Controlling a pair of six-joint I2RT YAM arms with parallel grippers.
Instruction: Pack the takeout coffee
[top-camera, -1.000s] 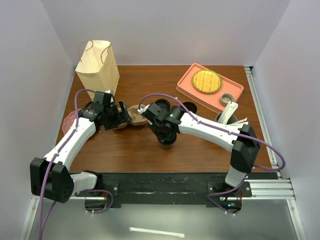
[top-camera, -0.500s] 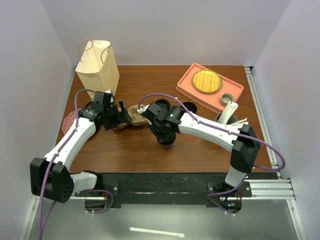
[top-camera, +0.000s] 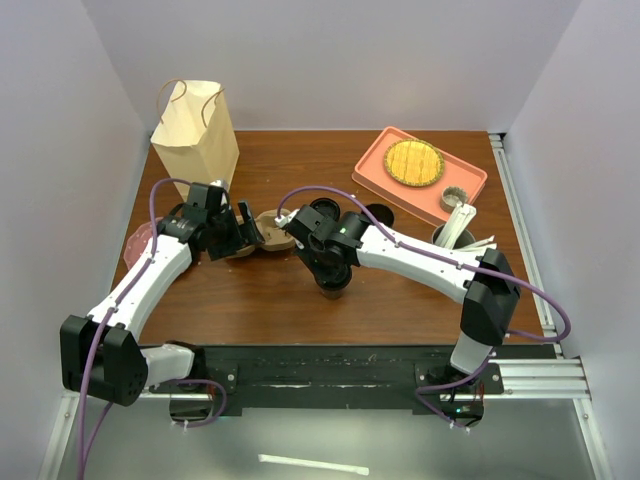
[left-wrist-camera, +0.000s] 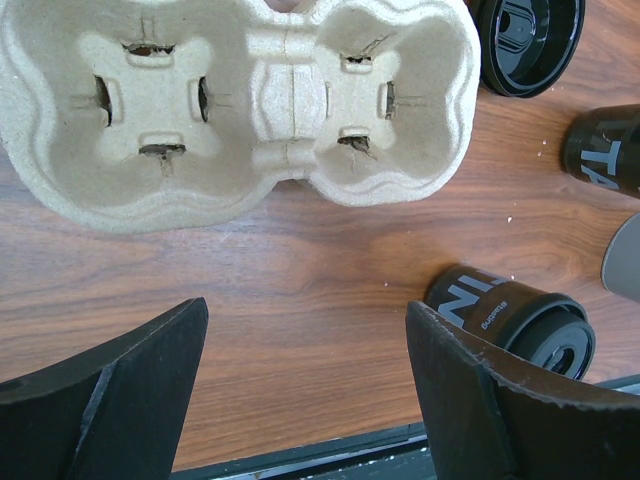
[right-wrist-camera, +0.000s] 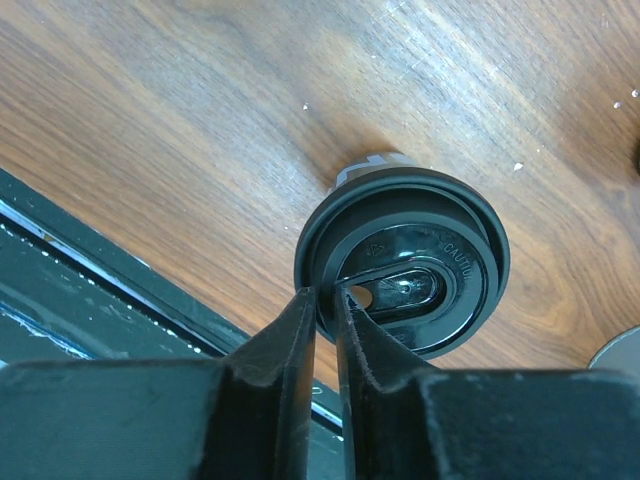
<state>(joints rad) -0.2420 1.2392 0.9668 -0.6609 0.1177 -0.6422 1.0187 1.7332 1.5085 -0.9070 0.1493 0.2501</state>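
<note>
Centre of the right wrist view, the lidded takeout coffee (right-wrist-camera: 420, 250) stands on the table, the right gripper (right-wrist-camera: 325, 300) with jaws nearly together at its lid rim, grip unclear; pickup seems in hand, needing a firm hold before the empty carrier (left-wrist-camera: 285, 120) beyond, where the left gripper (left-wrist-camera: 305, 312) gapes.

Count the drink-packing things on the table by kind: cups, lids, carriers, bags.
Black cups: 2 (lidded cup, second black cup)
Grey cup: 1
Black lids: 2 (fitted lid, loose lid)
Pulp carrier: 1
Paper bag: 1
Total: 7
</note>
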